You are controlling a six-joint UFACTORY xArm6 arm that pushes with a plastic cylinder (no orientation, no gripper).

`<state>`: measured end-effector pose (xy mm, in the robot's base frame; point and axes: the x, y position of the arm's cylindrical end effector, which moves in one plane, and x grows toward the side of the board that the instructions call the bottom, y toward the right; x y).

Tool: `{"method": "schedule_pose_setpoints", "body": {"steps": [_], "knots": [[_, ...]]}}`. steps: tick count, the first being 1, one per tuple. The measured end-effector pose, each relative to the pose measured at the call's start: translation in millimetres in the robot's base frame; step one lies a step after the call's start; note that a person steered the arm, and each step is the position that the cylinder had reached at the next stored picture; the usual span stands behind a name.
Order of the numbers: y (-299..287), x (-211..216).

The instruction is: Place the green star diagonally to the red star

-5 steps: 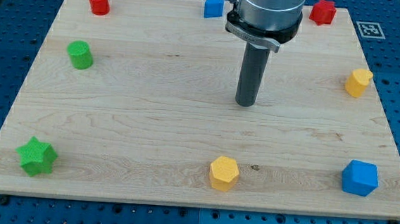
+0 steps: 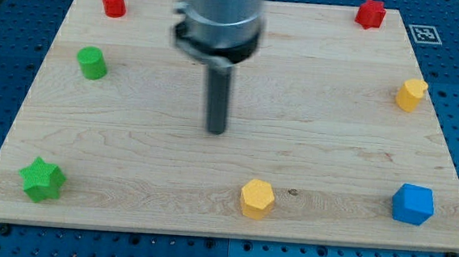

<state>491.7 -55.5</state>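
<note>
The green star (image 2: 42, 179) sits near the board's bottom left corner. The red star (image 2: 371, 13) sits at the top right corner. My tip (image 2: 215, 132) is moving over the board near its middle, slightly left of centre, far right of and above the green star and well apart from every block. The arm's body hides part of the board's top edge; the image of the arm is motion-blurred.
A red cylinder (image 2: 113, 2) is at top left, a green cylinder (image 2: 92, 62) below it. A yellow hexagon (image 2: 257, 198) lies at bottom centre, a blue block (image 2: 413, 204) at bottom right, a yellow block (image 2: 411, 94) at the right edge.
My tip has moved left and slightly down, toward the green star's side. The arm now hides the blue block that showed at the top centre.
</note>
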Motion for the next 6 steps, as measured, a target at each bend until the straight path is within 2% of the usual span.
{"method": "schedule_pose_setpoints", "body": {"steps": [2, 4, 5, 6], "knots": [[-204.0, 9.9], [-249.4, 47.6], [-248.6, 47.5], [-235.3, 109.4]]}}
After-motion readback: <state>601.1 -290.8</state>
